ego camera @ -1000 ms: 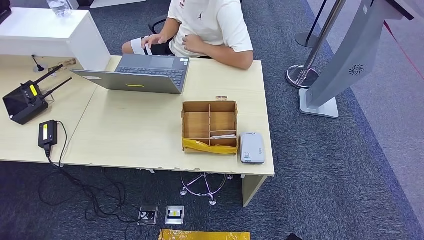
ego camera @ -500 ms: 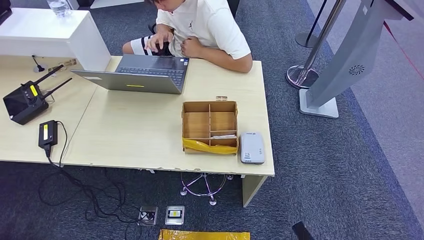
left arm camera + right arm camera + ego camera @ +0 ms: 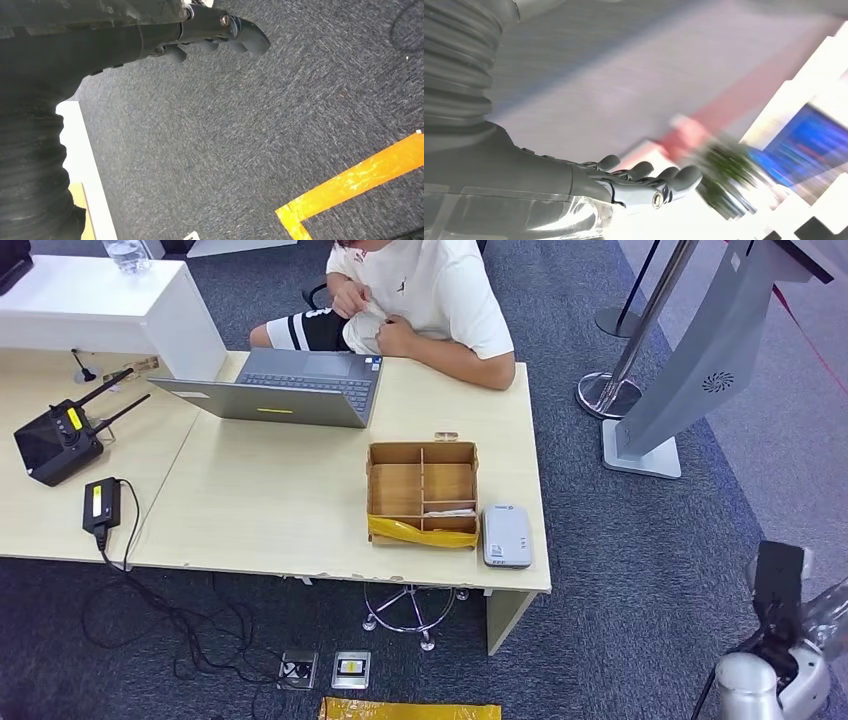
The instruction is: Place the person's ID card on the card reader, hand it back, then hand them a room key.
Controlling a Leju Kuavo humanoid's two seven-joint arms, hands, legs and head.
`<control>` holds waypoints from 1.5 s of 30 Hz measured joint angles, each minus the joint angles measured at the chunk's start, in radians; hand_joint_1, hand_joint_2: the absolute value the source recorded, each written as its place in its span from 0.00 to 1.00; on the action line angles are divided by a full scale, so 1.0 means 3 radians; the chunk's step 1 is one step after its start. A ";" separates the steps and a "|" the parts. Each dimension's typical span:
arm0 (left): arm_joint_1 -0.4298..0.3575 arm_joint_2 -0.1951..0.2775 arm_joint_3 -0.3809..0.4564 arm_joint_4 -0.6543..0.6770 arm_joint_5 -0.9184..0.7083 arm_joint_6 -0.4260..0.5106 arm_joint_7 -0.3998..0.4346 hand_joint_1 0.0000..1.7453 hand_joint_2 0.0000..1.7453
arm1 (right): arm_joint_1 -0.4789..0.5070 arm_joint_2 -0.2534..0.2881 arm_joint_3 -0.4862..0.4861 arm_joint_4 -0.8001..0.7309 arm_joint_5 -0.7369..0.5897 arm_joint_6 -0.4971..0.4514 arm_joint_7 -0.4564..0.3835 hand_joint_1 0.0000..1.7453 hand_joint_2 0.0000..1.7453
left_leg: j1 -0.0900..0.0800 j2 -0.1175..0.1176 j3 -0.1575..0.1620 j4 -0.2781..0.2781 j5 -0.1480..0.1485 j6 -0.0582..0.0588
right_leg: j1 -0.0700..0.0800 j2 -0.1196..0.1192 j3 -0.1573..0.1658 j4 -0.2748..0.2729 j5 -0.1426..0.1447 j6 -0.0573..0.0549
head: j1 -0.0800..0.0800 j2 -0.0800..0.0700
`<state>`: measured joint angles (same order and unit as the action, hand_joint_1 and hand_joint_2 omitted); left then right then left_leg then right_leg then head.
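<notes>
We view a light wooden table (image 3: 270, 510) from above; a person (image 3: 425, 295) in a white shirt sits at its far edge, both of their hands held at the chest. No ID card can be made out in those hands or on the table. On the far part of the table stands an open grey laptop (image 3: 285, 390). Toward the near right corner lies a partitioned cardboard box (image 3: 421, 492) with a yellow strip across its near side; something pale lies in one near compartment, too small for us to identify. Just to the right of the box, apart from it, lies the white card reader (image 3: 506, 535), its top bare.

Our right arm rises at the near right, over the carpet, well apart from the table. The right hand (image 3: 644, 182) holds nothing and touches nothing; its fingers extend, slightly apart. The left hand (image 3: 215, 35) hangs above dark carpet (image 3: 240, 140) marked with orange tape (image 3: 350, 185); its fingers are gently curved and empty.
</notes>
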<state>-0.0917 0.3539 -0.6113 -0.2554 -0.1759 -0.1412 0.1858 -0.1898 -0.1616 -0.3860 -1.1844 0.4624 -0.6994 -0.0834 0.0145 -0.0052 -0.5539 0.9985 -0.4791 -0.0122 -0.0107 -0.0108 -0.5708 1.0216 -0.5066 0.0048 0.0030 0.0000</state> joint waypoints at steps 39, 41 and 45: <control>-0.0038 -0.0035 -0.0064 -0.0003 -0.0141 -0.0017 -0.0199 0.00 1.00 | -0.1085 0.0343 0.3614 -0.0781 0.2169 0.2185 0.0875 0.00 1.00 | 0.0003 -0.0006 -0.0011 -0.0002 0.0005 -0.0003 | 0.0005 -0.0002 -0.0008 0.0000 0.0001 0.0000 | 0.0002 0.0000; -0.0038 -0.0035 -0.0067 -0.0003 -0.0146 -0.0017 -0.0200 0.00 1.00 | -0.1120 0.0352 0.3663 -0.0648 0.2167 0.2199 0.0915 0.00 1.00 | 0.0003 -0.0006 -0.0010 -0.0002 0.0005 -0.0003 | 0.0005 0.0000 -0.0008 0.0000 0.0001 0.0000 | 0.0002 0.0000; -0.0036 -0.0035 -0.0076 -0.0003 -0.0150 -0.0018 -0.0200 0.00 1.00 | -0.1159 0.0359 0.3733 -0.0412 0.2165 0.2201 0.0944 0.00 1.00 | 0.0003 -0.0005 -0.0009 -0.0001 0.0005 -0.0003 | 0.0005 0.0000 -0.0008 0.0000 0.0001 0.0000 | 0.0002 0.0000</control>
<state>-0.1025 0.3433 -0.6340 -0.2564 -0.2208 -0.1468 0.1259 -0.5374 -0.0539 0.7340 -1.3079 1.1117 -0.0392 0.1997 0.0153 -0.0068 -0.5567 0.9981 -0.4776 -0.0131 -0.0091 -0.0109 -0.5732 1.0216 -0.5063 0.0050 0.0035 0.0000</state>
